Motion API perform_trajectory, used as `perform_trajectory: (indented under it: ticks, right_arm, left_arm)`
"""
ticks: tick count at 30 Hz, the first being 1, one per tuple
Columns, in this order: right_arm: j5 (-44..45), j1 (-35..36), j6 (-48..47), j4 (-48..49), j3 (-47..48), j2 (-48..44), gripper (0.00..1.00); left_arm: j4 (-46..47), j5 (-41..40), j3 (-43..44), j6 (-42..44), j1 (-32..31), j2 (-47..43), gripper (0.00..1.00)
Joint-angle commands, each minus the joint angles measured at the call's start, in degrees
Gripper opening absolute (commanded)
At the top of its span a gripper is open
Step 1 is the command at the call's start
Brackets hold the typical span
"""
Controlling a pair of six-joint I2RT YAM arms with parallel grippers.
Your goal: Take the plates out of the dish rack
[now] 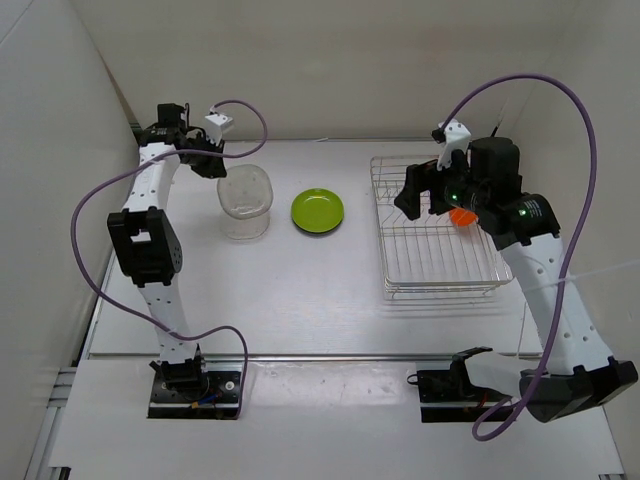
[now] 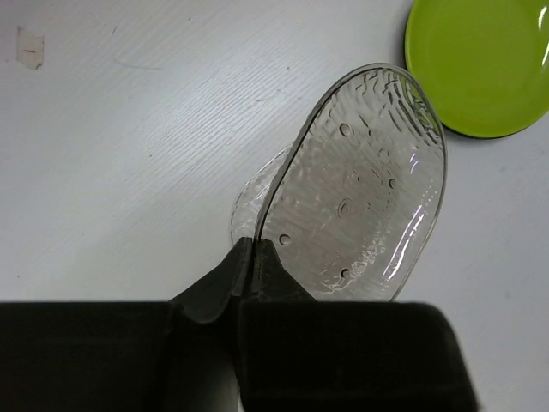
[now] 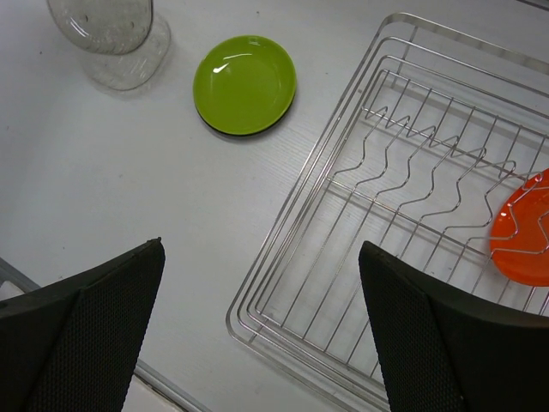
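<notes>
My left gripper [image 2: 249,251] is shut on the rim of a clear plate [image 2: 360,189], holding it tilted just above a second clear plate [image 2: 250,202] that lies on the table. From above, the left gripper [image 1: 220,163] and its held clear plate [image 1: 245,190] are at the back left. A lime green plate [image 1: 317,210] lies mid-table, with a dark edge under it. The wire dish rack [image 1: 437,262] stands on the right with an orange plate [image 1: 462,216] in it. My right gripper [image 3: 262,246] hangs open over the dish rack's [image 3: 292,202] near-left corner, well left of the orange plate [image 3: 523,232].
White walls close in the table at the back and on both sides. Purple cables loop above both arms. The green plate [image 3: 244,83] lies between the clear plates and the rack.
</notes>
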Motion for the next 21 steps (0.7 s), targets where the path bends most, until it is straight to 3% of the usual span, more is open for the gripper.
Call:
perform_trajectory:
  ticks: [1, 21]
  right_arm:
    - [0.76, -0.27, -1.07, 0.91, 0.17, 1.44, 0.97]
    - [3.66, -1.94, -3.18, -0.23, -1.06, -0.32, 0.95]
  left_arm:
    - [-2.90, 2.73, 4.11, 4.42, 1.45, -1.03, 0.11]
    - [-3.43, 9.58, -1.17, 12.86, 5.41, 1.87, 0.11]
